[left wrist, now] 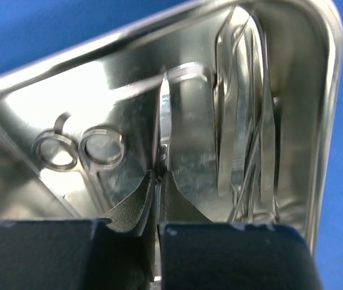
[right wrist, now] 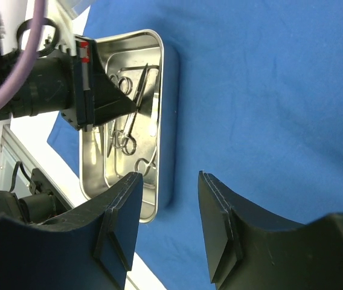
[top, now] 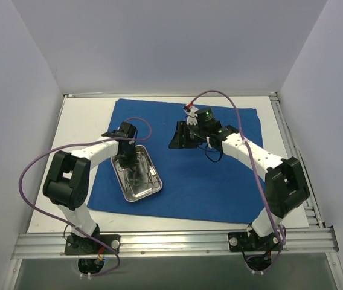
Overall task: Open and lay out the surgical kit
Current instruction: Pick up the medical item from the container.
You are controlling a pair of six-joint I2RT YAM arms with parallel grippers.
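I am working over a flat white tabletop that is sitting inside a silver aluminium rail frame. A large royal-blue cloth wrap is lying directly on it, opened out flat and slightly askew, and it is covering most of the middle. Bare white is showing in a broad strip on the left and in narrower strips along the far, right and near sides of the cloth.
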